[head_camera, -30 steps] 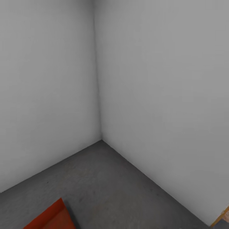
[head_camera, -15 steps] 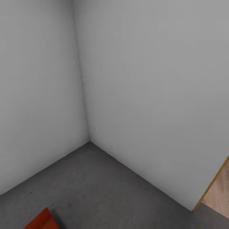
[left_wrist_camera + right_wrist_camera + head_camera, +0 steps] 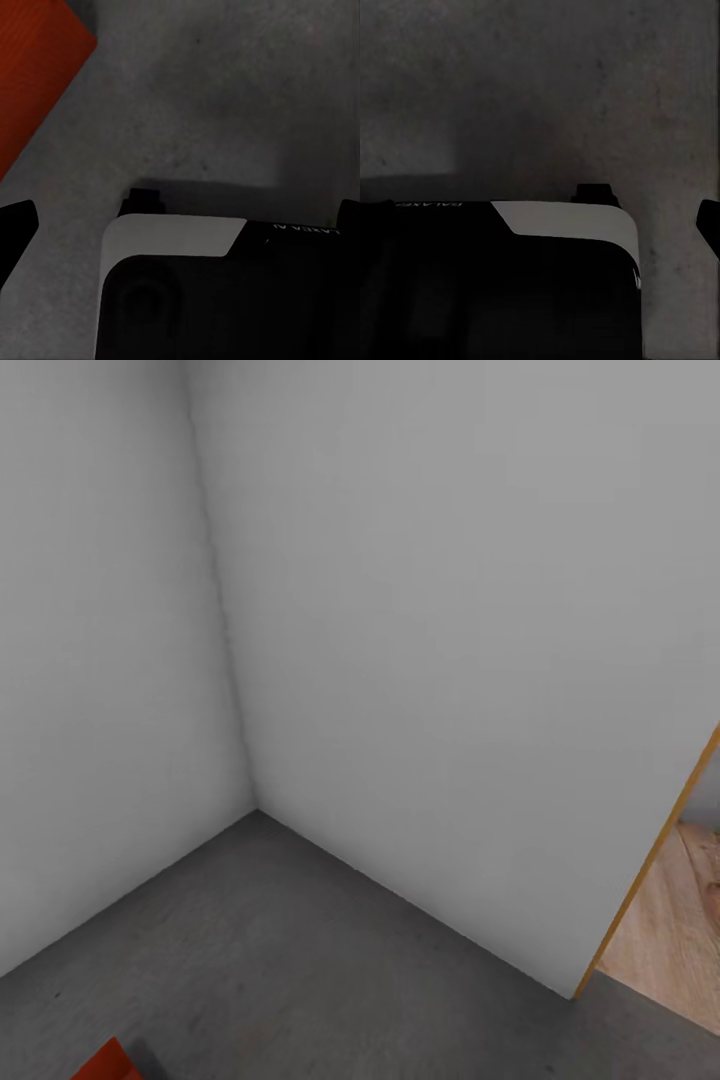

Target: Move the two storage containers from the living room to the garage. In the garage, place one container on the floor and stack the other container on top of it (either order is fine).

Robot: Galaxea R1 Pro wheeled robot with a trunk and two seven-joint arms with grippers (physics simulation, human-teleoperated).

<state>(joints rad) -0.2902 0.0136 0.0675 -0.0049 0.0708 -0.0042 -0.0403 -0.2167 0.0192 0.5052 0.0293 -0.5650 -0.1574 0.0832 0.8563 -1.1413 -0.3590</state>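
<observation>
Gripper state first: in the left wrist view a dark fingertip (image 3: 15,225) shows at one edge and another dark tip at the opposite edge, far apart, so the left gripper (image 3: 180,221) looks spread wide with nothing between its fingers. For the right gripper (image 3: 660,217), one dark tip (image 3: 709,225) shows at the frame edge, and I cannot tell whether it is open or closed. Both wrist views look down past the robot's black-and-white base (image 3: 225,292) onto the floor (image 3: 225,90), dark grey mottled concrete. One storage container (image 3: 34,67), orange-red, lies on that floor near the base on the left arm's side; its corner (image 3: 108,1062) peeks in at the bottom left of the head view. Ahead, two pale grey walls (image 3: 450,660) meet in a garage corner. At the right, a wood-edged doorway (image 3: 650,860) opens onto light wood planks (image 3: 670,940)
</observation>
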